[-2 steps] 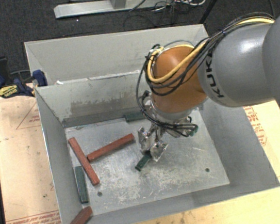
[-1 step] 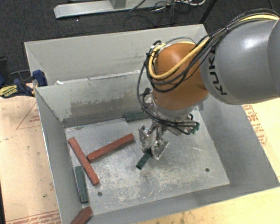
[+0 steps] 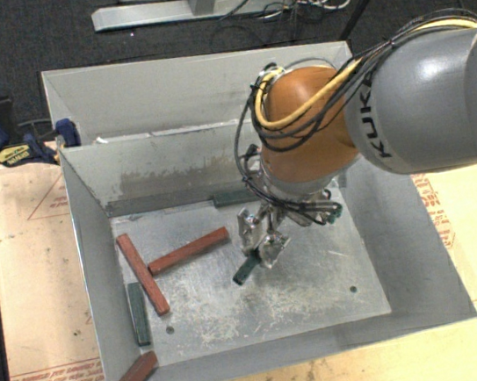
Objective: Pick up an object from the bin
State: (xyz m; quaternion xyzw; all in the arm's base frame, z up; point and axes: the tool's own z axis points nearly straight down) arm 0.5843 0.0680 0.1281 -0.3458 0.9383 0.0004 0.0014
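Hand (image 3: 267, 250) low over the bin's (image 3: 326, 298) middle, hanging from the orange wrist cover, arm reaching in from the right. It is clenched on a short dark green stick (image 3: 247, 271). The stick's upper end runs in between the fingertips and the rest pokes out toward the lower left, tilted.

- Grip sits at 1 end of the stick, not its middle, so the free end droops. Judged a weak hold that may swivel on the lift.
- Cannot tell whether the free end touches the floor.
- Stick lies on open floor, apart from the rest. That is likely why it was an easy pick.

Others:
- 2 red-brown bars (image 3: 143, 284) form a V at left, and 1 red-brown bar (image 3: 134, 376) sits in the near-left corner.
- 1 long dark green bar (image 3: 138, 314) lies beside the V.
- 1 dark piece (image 3: 229, 199) lies at the back wall.

Step in hand: grasp made, lift to come.
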